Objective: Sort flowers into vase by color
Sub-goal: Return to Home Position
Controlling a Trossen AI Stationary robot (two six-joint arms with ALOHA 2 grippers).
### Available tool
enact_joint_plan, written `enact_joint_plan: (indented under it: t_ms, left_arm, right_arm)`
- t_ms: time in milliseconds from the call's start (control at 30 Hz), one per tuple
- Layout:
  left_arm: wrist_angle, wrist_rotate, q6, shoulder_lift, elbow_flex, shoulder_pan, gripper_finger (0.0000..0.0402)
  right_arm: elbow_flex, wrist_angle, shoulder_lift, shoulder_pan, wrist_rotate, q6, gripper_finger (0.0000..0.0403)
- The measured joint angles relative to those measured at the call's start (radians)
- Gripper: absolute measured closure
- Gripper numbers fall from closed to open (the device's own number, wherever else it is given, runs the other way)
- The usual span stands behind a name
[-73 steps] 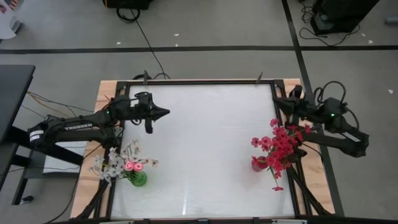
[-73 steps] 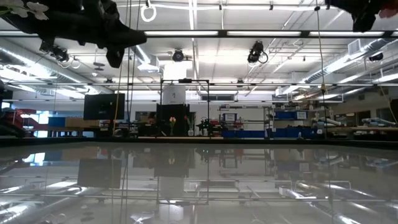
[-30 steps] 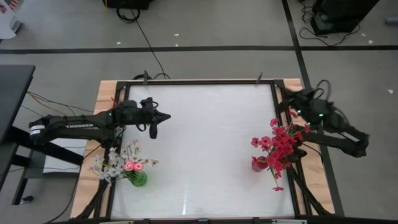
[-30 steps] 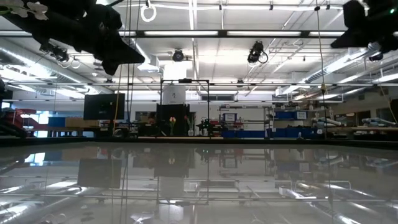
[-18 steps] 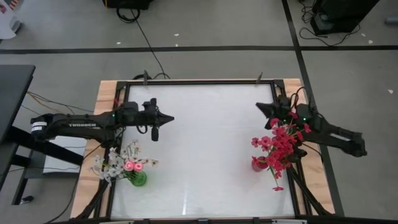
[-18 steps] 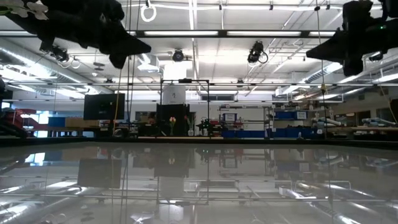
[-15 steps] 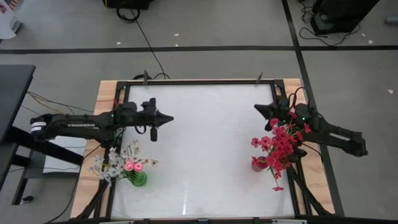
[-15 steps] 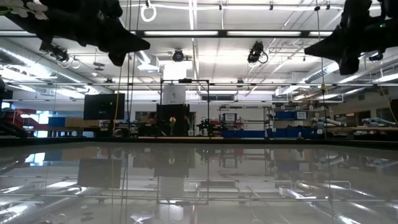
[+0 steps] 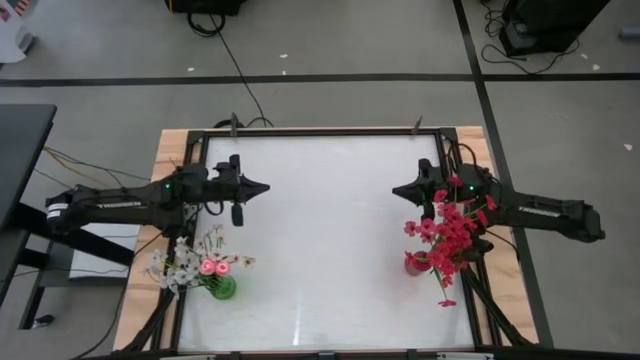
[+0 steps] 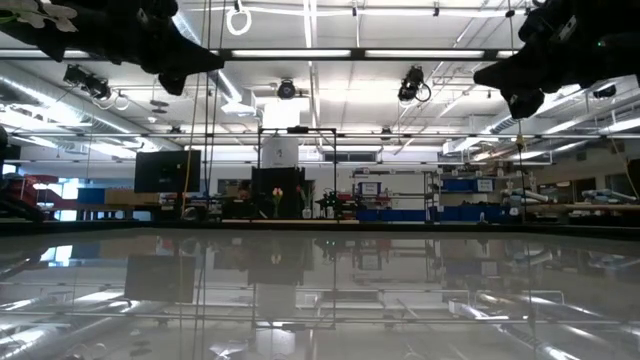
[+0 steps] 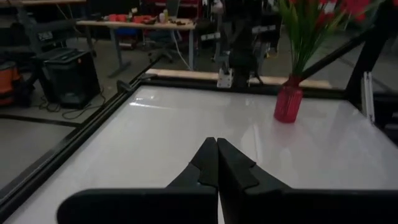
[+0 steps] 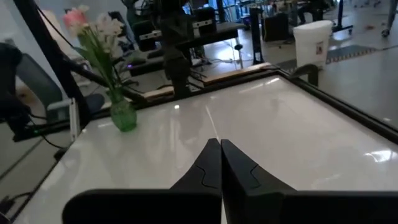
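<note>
A green glass vase (image 9: 222,288) stands near the table's near-left corner and holds pink rosebuds and pale white sprigs (image 9: 203,262). It also shows in the right wrist view as the green vase (image 12: 123,116) with its flowers (image 12: 93,28). A red vase (image 9: 414,264) stands by the right edge with red blossom sprays (image 9: 452,232), and the left wrist view shows the same red vase (image 11: 288,103). My left gripper (image 9: 265,187) hovers shut over the table's left part, pointing right. My right gripper (image 9: 396,190) hovers shut, pointing left, beside the red sprays. Both sets of fingers show closed in the wrist views, left (image 11: 216,142) and right (image 12: 219,143).
The white table top (image 9: 320,230) lies bare between the two vases. A dark frame (image 9: 320,130) runs round its edges. Both arms hang high in the low view, left arm (image 10: 150,40) and right arm (image 10: 545,55). Cables and a black table stand on the floor beyond.
My right gripper has swung from the table's far-right corner toward the table's left, turning until it points left over the table beside the red sprays. My left gripper has barely moved. Both stayed shut; the vases and flowers have not moved.
</note>
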Motion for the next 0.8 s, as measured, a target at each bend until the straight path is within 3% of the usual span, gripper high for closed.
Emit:
enact_joint_plan:
  t_ms: [200,467,800]
  left_arm:
    - [-0.043,-0.002,0.014,-0.036,0.0,0.0,0.0401]
    - [-0.023,-0.021,0.075,-0.02,0.0,0.033,0.0401]
    - [0.021,0.005,0.056,-0.007,-0.001,0.056,0.0401]
  right_arm:
    - [0.0,-0.034,-0.052,0.029,-0.001,-0.103,0.0402]
    - [-0.006,-0.226,-0.233,0.032,-0.012,-0.12,0.0402]
    - [-0.19,-0.055,-0.38,0.032,-0.053,-0.002,0.0403]
